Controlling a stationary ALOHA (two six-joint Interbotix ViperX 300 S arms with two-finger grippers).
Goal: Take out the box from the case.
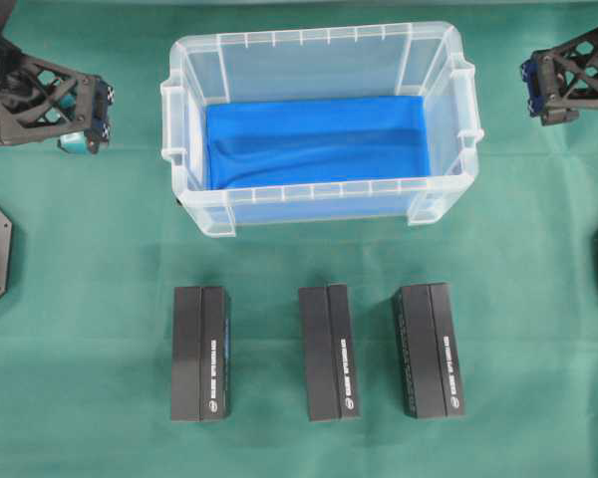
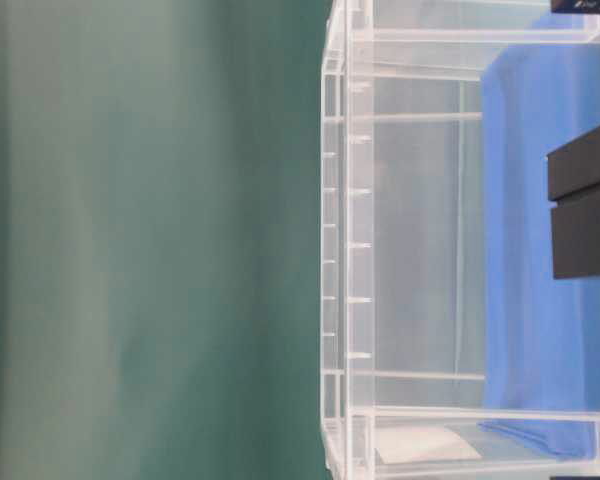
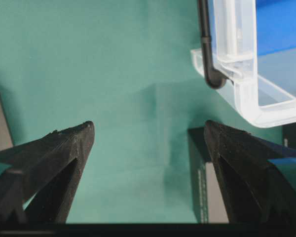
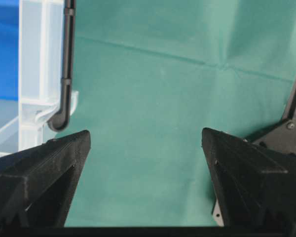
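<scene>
Three black boxes (image 1: pixel 325 352) on green cloth (image 1: pixel 80 378), clear case (image 1: pixel 319 124) behind

Beside the case (image 2: pixel 400 250), we saw both arms cut off by the overhead view's side edges. In the table-level view the case itself ran off the right edge, and a black box (image 2: pixel 586 212) in front of its clear wall was cropped there too. The print on the boxes (image 1: pixel 201 354) in front of the case was too small to read.
</scene>
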